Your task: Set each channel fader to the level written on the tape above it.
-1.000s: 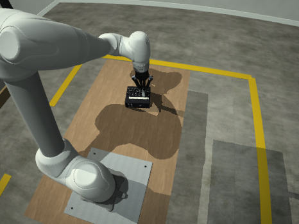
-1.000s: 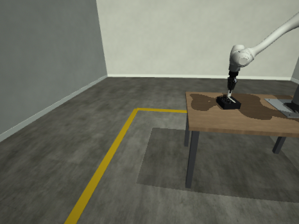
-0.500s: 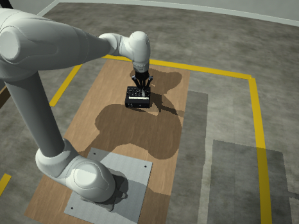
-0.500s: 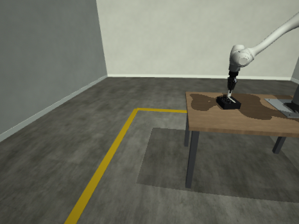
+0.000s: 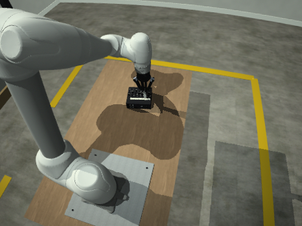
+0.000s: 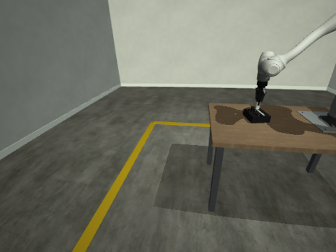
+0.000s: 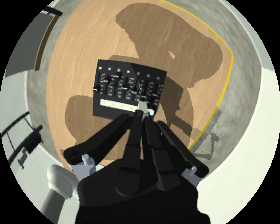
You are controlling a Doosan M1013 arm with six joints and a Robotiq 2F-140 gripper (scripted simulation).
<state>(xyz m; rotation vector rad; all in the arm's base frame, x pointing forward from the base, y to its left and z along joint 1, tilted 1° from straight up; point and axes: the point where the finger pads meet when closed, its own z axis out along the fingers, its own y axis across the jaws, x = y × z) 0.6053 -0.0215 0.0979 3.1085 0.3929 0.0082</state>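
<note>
Clenched hand [image 7: 145, 111] pressed down at the white tape strip on the lighting desk [image 7: 113, 85], gripping nothing. Fader rows legible only in the wrist view; tabletop [image 6: 252, 137] legs visible only from outside.

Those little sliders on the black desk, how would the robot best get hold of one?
Best by the raised cap of a fader, coming straight down from above: the desk lies flat, caps up. The closed gripper looks better suited to nudging a cap along its slot than pinching it.
</note>
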